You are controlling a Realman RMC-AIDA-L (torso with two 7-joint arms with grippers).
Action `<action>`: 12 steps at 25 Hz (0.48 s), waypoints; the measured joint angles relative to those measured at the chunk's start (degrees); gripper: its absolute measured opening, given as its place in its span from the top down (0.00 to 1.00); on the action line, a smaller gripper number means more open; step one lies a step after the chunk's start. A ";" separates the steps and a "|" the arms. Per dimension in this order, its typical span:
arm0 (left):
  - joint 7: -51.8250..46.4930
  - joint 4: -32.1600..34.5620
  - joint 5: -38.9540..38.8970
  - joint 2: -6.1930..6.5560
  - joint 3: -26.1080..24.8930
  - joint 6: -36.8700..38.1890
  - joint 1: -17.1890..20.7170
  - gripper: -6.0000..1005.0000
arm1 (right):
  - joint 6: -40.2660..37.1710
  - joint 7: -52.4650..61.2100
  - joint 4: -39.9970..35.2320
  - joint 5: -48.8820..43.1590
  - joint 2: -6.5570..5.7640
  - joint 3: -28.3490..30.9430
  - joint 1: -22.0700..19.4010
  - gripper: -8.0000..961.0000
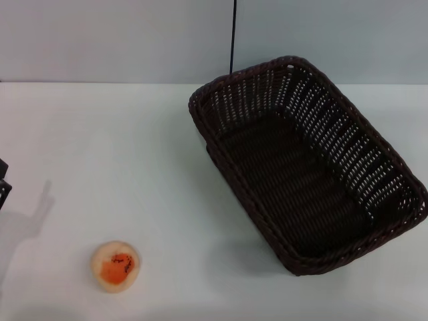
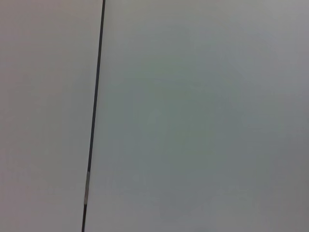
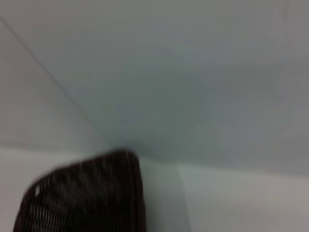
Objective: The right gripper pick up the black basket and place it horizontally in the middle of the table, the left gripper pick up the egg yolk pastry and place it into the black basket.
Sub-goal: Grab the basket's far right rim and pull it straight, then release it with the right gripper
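The black basket [image 1: 304, 164] lies on the white table [image 1: 120, 147] at the right, turned diagonally, its open top up and nothing inside. One blurred corner of it shows in the right wrist view [image 3: 87, 198]. The egg yolk pastry [image 1: 115, 265] sits alone on the table at the near left, orange patch up. Only a small black piece of my left gripper [image 1: 3, 182] shows at the far left edge, well apart from the pastry. My right gripper is out of view. The left wrist view shows only a wall.
A thin black gap between two panels runs down the grey back wall behind the basket and also shows in the left wrist view [image 2: 95, 116]. The left arm's shadow [image 1: 27, 224] falls on the table at the left.
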 joint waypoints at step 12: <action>-0.13 0.10 -0.12 0.05 -0.13 1.47 0.25 0.21 | 11.19 3.28 18.41 -10.55 3.24 -17.26 12.24 0.35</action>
